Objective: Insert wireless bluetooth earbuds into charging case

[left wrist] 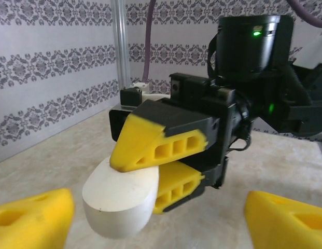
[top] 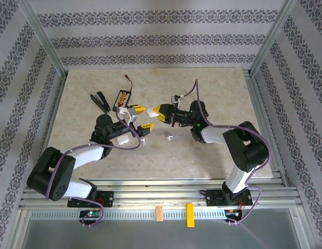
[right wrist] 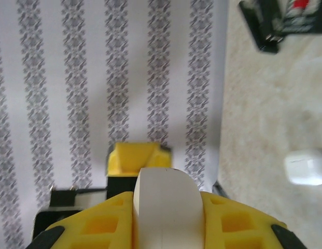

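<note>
The right gripper [top: 157, 112] is clamped on a white, pebble-shaped plastic charging case [left wrist: 116, 205]. Its yellow fingers press the case's broad faces from above and below. The case's long axis runs along those fingers, and its rounded end sticks out well past their tips. That free end points into the gap of the left gripper [top: 142, 118], whose yellow fingers [left wrist: 33, 212] stand wide on either side of the case without touching it.

On the pale stone-patterned table [top: 212, 88], just to the near side of both sets of fingertips and below them, lies a tiny white piece [top: 169, 137]. By its size it is probably one of the wireless bluetooth earbuds, though it is too small to make out head or stem. It lies about as close to one gripper as to the other, but only the left fingers are free to take it.

The frames show that the case's lid is shut. A second white rounded case [right wrist: 306, 167] rests on the table beyond the right fingertips.
</note>
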